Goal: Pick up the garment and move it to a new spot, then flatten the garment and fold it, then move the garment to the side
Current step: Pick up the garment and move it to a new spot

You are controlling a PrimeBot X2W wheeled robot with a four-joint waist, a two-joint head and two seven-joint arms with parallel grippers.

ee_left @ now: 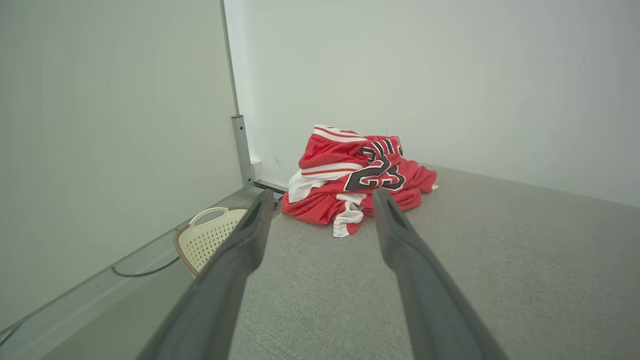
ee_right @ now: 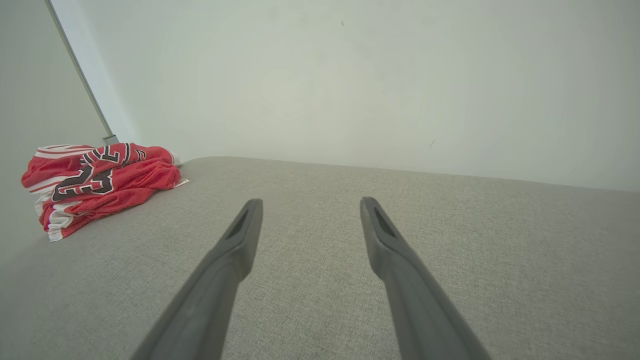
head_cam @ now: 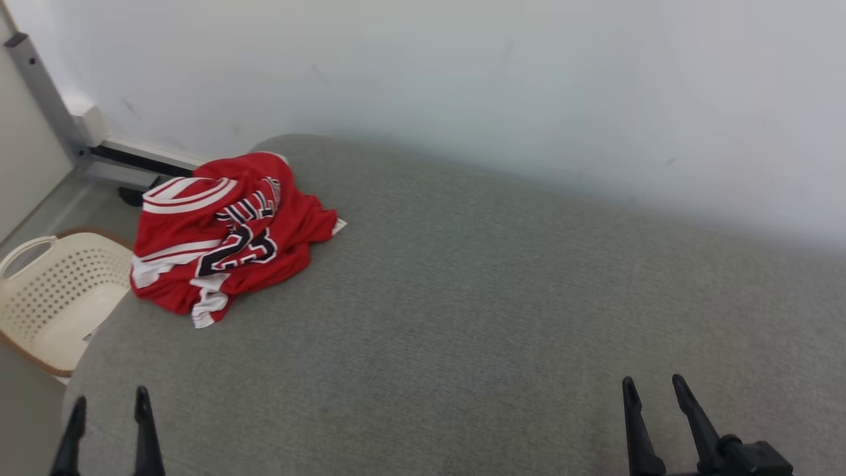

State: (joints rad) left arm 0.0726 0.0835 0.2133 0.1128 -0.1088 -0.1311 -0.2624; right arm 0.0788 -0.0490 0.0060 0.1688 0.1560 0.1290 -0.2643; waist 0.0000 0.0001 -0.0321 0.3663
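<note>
While the red jersey point(head_cam: 228, 235) lies crumpled at the far left corner of the grey fabric surface point(head_cam: 462, 297), we judge nothing done: our left gripper point(head_cam: 110, 396) and right gripper point(head_cam: 653, 381) both gape empty.

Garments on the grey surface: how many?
1. A crumpled red mesh jersey lies at the far left corner of the grey fabric surface; another could be hidden inside it.

garment point(head_cam: 225, 238) is showing as thin red cloth, fine mesh weave with a faint sheen; table point(head_cam: 462, 317) is wearing grey woven fabric, matt and slightly rough. basket point(head_cam: 59, 297) is looking like cream moulded plastic, smooth and perforated, while wall point(head_cam: 462, 79) is reading matt and smooth and post point(head_cam: 39, 86) as dull grey metal. fingers point(ee_left: 235, 260) of the left gripper point(ee_left: 322, 194) are showing dark matt plastic.
</note>
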